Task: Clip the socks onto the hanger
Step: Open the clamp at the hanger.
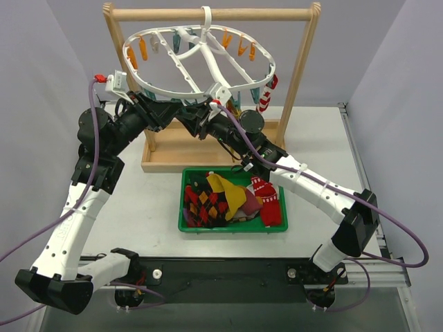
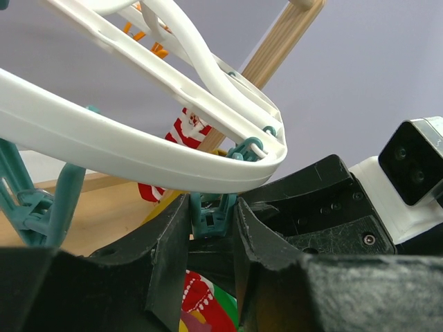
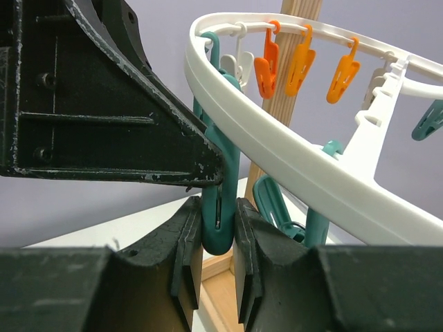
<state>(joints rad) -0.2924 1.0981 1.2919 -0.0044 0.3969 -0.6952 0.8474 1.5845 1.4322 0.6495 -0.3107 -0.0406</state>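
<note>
The white oval hanger (image 1: 156, 86) hangs tilted from the wooden bar. Both grippers meet under its front rim. My left gripper (image 1: 176, 104) is shut on the upper part of a teal clip (image 2: 210, 218) just below the hanger rim (image 2: 104, 138). My right gripper (image 1: 201, 123) is shut on the lower tip of a teal clip (image 3: 220, 207), with the left finger right above it. No sock is in either grip. A red-white sock (image 1: 268, 93) is clipped at the hanger's right side. Several socks (image 1: 221, 197) lie in a pile in the green bin.
The wooden bar rack (image 1: 208, 14) stands on a wooden base (image 1: 173, 155) at the back of the table. The green bin (image 1: 232, 227) sits in front of it, under the right arm. Orange clips (image 3: 299, 66) and teal clips dangle along the far rim.
</note>
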